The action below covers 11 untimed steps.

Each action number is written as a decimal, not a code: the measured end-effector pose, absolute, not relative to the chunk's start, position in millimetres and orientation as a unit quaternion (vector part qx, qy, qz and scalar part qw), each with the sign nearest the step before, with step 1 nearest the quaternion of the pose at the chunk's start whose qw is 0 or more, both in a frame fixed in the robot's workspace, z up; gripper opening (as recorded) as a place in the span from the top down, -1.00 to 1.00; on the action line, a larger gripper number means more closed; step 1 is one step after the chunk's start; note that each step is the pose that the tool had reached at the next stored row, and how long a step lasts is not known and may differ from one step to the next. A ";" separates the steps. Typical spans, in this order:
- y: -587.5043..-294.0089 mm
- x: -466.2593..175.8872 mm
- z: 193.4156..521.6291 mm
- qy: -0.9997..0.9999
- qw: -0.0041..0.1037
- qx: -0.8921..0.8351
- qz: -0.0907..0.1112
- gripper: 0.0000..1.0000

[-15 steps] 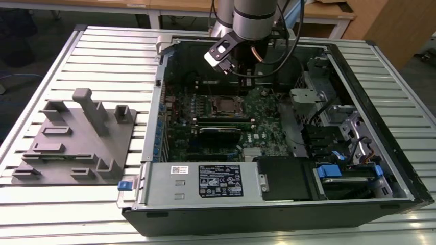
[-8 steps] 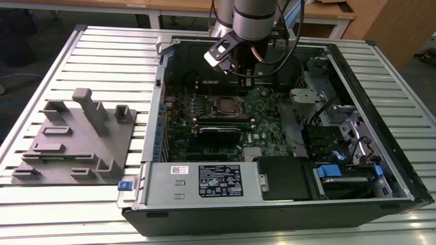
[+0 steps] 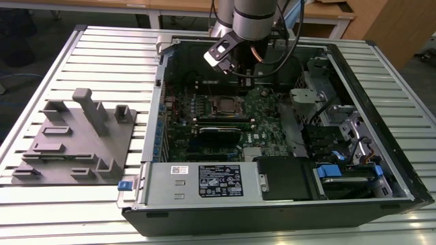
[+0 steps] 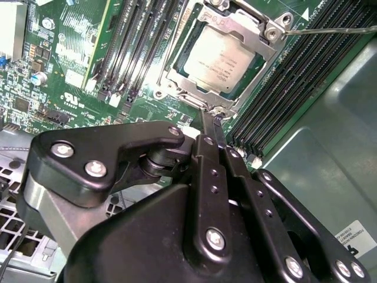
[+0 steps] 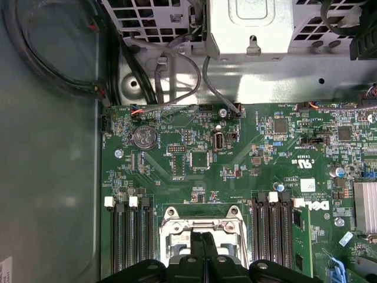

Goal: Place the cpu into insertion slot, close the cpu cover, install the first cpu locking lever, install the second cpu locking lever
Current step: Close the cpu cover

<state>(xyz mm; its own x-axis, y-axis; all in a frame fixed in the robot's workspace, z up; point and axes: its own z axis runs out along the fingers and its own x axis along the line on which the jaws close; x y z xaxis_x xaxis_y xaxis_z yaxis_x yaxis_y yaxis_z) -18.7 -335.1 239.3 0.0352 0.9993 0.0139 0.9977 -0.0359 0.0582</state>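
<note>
In the second wrist view the cpu (image 4: 219, 58) lies flat in the insertion slot (image 3: 225, 104), its silvery top showing through the window of the cpu cover (image 4: 187, 87), which is down over it. A thin wire locking lever (image 4: 330, 28) sticks out sideways from one socket corner. My gripper (image 4: 211, 115) is shut, fingers pressed together with nothing visible between them, and the tips sit at the socket's edge beside a small hook. In the first wrist view the gripper (image 5: 203, 237) hangs over the cover frame (image 5: 203, 219). The arm (image 3: 252, 15) reaches into the case from the far side.
Long black memory slots (image 4: 126, 47) flank the socket on both sides. The case's grey wall (image 4: 318, 165) and cables (image 5: 35, 53) lie close by. A metal drive cage (image 5: 250, 26) stands beyond the board. A grey fixture plate (image 3: 75, 138) rests on the table at the exterior view's left.
</note>
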 end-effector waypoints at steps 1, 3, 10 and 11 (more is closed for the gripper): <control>-335.0 -18.7 239.0 0.694 0.015 0.719 0.024 0.80; -335.1 -18.6 238.7 0.694 0.006 0.720 0.015 0.80; -335.1 -18.5 238.6 0.694 -0.003 0.720 0.006 0.80; -335.1 -18.5 238.6 0.694 -0.003 0.720 0.006 0.80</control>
<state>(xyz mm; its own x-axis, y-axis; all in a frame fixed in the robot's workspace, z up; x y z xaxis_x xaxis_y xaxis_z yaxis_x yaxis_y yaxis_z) -18.5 -335.1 238.6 0.0360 0.9993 0.0119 0.9993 -0.0361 0.0040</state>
